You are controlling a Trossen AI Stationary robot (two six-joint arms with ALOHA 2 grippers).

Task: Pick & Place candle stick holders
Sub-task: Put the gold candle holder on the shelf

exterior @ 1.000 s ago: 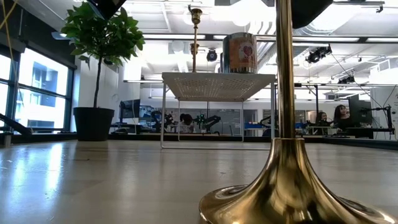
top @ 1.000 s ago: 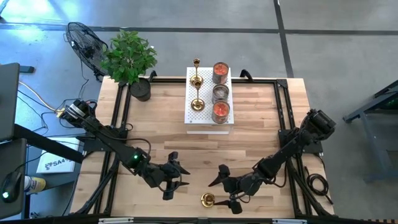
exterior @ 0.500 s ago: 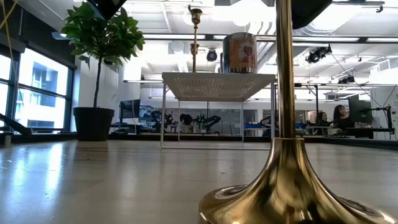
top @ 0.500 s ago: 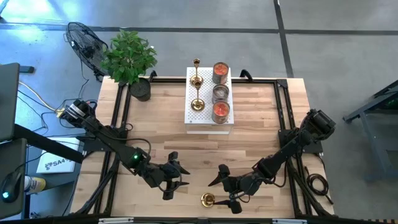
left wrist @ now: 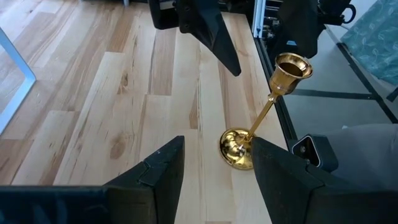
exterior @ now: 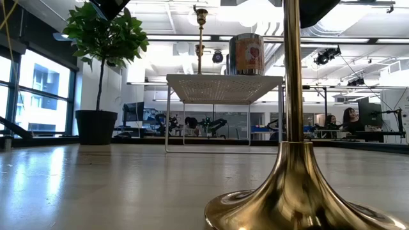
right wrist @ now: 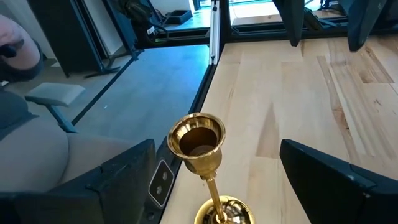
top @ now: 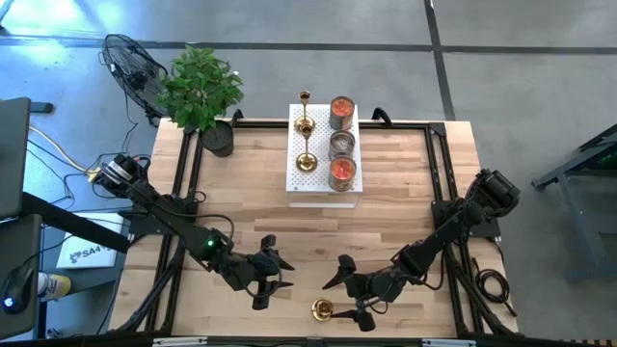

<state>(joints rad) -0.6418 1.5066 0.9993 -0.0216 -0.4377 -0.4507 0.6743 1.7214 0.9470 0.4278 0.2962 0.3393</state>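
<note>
My right gripper point(top: 351, 293) has its jaws wide apart, just short of the gold candle holder point(top: 322, 309), and they are not squeezing it. The candle holder stands up straight near the front edge of the table point(top: 405, 193), with its little cup point(right wrist: 198, 142) just ahead of my fingertips point(right wrist: 329, 177). Nothing has moved in the last second. I have stayed still, so the pick has not started yet. I think I must bring my jaws around the thin stem next. My right arm reaches low over the table from the right. My left gripper point(top: 268, 272) waits just beside, half open and holding nothing. Two more candle holders point(top: 306, 145) stand on the white block point(top: 323, 183) at the back, next to three jars point(top: 341, 145).
</note>
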